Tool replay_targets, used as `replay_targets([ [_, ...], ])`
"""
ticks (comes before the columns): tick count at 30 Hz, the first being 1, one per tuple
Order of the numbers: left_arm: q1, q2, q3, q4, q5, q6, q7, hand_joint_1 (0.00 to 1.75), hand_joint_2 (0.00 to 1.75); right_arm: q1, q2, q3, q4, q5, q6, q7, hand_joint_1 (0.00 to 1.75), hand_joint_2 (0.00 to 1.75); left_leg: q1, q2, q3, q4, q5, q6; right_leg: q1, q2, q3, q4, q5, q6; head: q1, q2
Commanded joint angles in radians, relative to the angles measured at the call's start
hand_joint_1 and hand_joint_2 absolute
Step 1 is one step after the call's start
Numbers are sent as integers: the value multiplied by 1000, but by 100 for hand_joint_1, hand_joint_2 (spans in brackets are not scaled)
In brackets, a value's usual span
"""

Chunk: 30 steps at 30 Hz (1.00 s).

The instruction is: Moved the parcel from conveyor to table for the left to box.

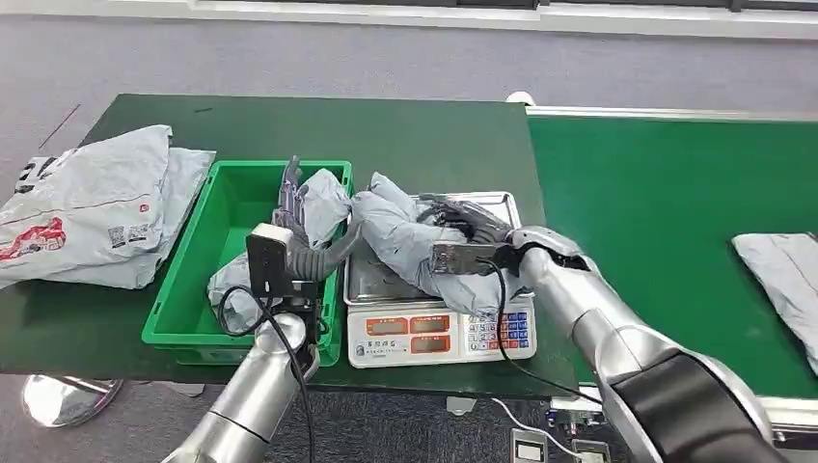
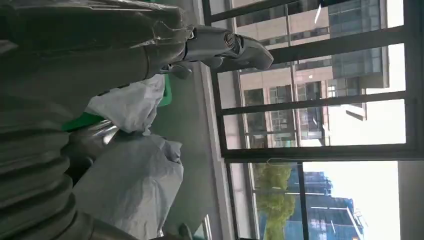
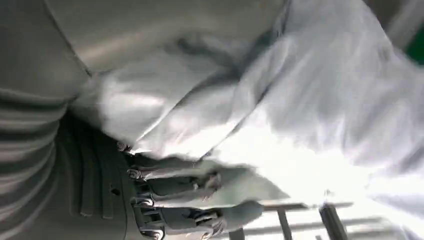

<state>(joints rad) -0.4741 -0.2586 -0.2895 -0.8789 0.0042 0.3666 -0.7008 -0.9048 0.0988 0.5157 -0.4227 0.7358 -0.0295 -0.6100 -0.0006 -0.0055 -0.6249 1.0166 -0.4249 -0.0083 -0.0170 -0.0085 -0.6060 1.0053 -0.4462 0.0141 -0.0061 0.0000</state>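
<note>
While lying crumpled on the steel pan of the scale, grey parcel being released at its right end by the right robot hand. Reaching over the green bin just left of the scale, left robot hand pressing fingers among the grey bags there; grip impossible to tell. Sharing the green counter: more bags far left. Lying on the conveyor, another bag.

Our right hand releases the grey parcel from its right side, arm bent in beneath it. Our left hand touches a grey bag in the green bin, fingers extended past it.
</note>
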Motion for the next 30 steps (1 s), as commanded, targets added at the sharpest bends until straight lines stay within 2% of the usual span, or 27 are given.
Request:
replay_targets([
  [1,-44,23,-31,67,4,26,3,0,175,38,-72,-256,-203,-270,-268,-88,0,0,1,-2,1,-1,0,0,1,-2,2,-1,0,-1,0,0],
  [2,-43,24,-32,67,4,25,3,0,175,36,-76,-261,-216,-280,-267,-88,0,0,1,-2,0,0,0,0,1,-2,1,-1,0,-1,0,0],
  [3,-47,23,-28,74,5,24,3,0,175,58,-92,-269,-309,-338,-236,-88,0,0,2,-3,4,-2,0,-1,2,-2,6,-4,0,-1,0,0],
  [4,-46,22,-23,76,7,23,3,0,175,69,-104,-275,-344,-372,-223,-88,0,0,1,-3,1,0,0,0,1,-2,2,-1,-1,-1,0,0],
  [15,-39,24,-18,67,4,27,3,0,175,88,-117,-279,-378,-395,-244,-88,0,0,0,-1,1,-1,0,0,0,-1,2,-1,0,-1,0,0],
  [20,-27,23,-17,60,-2,31,3,0,175,130,-149,-271,-456,-472,-239,-88,0,0,1,-2,6,-3,0,-1,2,-2,7,-5,0,-1,0,0],
  [21,-27,23,-17,61,-3,33,3,0,175,142,-154,-269,-486,-487,-255,-88,0,175,1,-2,3,-1,0,0,2,-2,4,-3,0,-1,0,0],
  [22,-28,24,-4,73,5,36,3,0,175,274,-122,-445,-619,-547,-532,-88,0,175,0,-1,3,-2,0,0,1,-1,4,-2,0,-1,0,0],
  [23,-26,34,-6,69,11,-13,3,0,175,380,-154,-485,-698,-633,-524,-88,0,175,2,-4,3,-2,0,0,2,-3,5,-4,-1,-1,0,0],
  [24,-20,43,5,51,23,-53,3,0,175,463,-165,-547,-735,-662,-575,-88,0,175,2,-6,4,-3,0,0,2,-6,7,-5,-1,-1,0,0],
  [25,-19,45,9,49,25,-67,3,0,175,501,-170,-566,-762,-678,-574,-88,0,175,3,-9,10,-8,0,-1,3,-9,14,-10,-1,-2,0,0],
  [27,-19,45,9,49,25,-67,3,0,175,501,-170,-566,-762,-678,-574,-88,0,175,3,-10,5,-3,-1,1,3,-11,10,-7,-2,-1,0,0],
  [28,-19,45,9,49,25,-67,3,0,175,501,-170,-566,-762,-678,-574,-88,0,175,3,-13,7,-3,-1,1,3,-13,13,-8,-4,0,0,0],
  [30,-26,42,30,61,27,-125,3,0,175,547,-138,-655,-671,-693,-646,-88,0,175,1,-11,2,-1,-2,2,1,-10,8,-4,-4,2,0,0],
])
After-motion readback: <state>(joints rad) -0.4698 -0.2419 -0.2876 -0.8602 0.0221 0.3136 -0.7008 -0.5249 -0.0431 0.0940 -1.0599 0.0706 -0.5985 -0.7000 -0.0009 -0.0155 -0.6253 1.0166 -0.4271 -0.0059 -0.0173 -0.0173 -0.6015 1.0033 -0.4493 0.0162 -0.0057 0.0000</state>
